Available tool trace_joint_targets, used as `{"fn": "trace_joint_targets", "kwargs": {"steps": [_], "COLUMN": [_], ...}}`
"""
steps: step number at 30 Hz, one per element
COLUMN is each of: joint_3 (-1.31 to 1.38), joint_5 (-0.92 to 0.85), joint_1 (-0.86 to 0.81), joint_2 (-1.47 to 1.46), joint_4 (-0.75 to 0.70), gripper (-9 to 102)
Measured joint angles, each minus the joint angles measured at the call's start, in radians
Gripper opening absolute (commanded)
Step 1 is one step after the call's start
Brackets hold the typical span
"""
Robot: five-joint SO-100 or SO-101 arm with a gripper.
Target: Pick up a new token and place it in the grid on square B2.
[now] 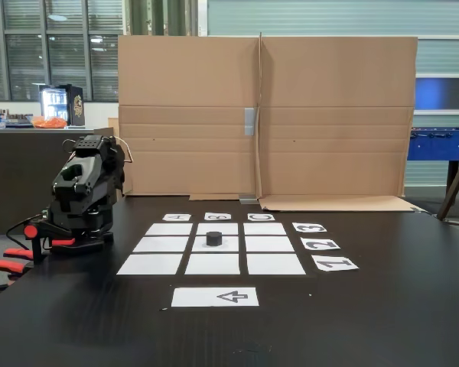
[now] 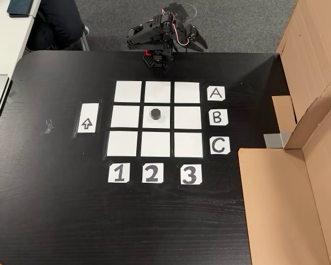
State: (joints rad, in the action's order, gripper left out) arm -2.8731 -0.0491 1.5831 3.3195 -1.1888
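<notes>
a small black squat cylindrical token [image 2: 156, 114] sits upright on the middle white paper rectangle, square b2 [image 2: 164, 122], of the grid [image 2: 127, 91] of nine plain white paper sheets laid three by three on the black table [image 2: 55, 210]; in a fixed view from the side the same token [image 1: 214, 238] stands on the centre sheet [image 1: 228, 245], roughly in the middle of it and clear of the neighbouring sheets. white label cards marked a, b and c [image 2: 218, 117] run along one side of the grid and cards marked 1, 2 and 3 [image 2: 151, 173] along another. a separate white sheet printed with an arrow [image 2: 87, 119] lies just beside the grid on the opposite side from the letter cards. the black robot arm [image 1: 88, 187] is folded down over its base at the table's edge, well apart from the token and off the grid, with red clamps [image 1: 30, 245] at its foot. its gripper [image 2: 194, 40] is tucked in at the arm's end in a fixed view from above; it holds nothing, but whether the jaws are parted or closed cannot be told at this size. a large brown cardboard panel [image 1: 268, 115] stands along the far side of the table in the side view.
</notes>
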Motion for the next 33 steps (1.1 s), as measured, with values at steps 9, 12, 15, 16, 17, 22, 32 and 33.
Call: {"fn": "trace_joint_targets", "kwargs": {"steps": [9, 12, 15, 16, 17, 22, 32, 33], "joint_3": [-0.035, -0.054, -0.074, -0.075, -0.075, -0.075, -0.075, -0.075], "joint_5": [0.000, 0.000, 0.000, 0.000, 0.000, 0.000, 0.000, 0.000], "joint_1": [0.000, 0.000, 0.000, 0.000, 0.000, 0.000, 0.000, 0.000], "joint_2": [0.005, 0.005, 0.003, 0.005, 0.005, 0.005, 0.005, 0.005], "joint_4": [-0.015, -0.015, -0.005, -0.005, -0.003, -0.003, -0.003, -0.003], "gripper": [0, 0, 0, 0, 0, 0, 0, 0]}}
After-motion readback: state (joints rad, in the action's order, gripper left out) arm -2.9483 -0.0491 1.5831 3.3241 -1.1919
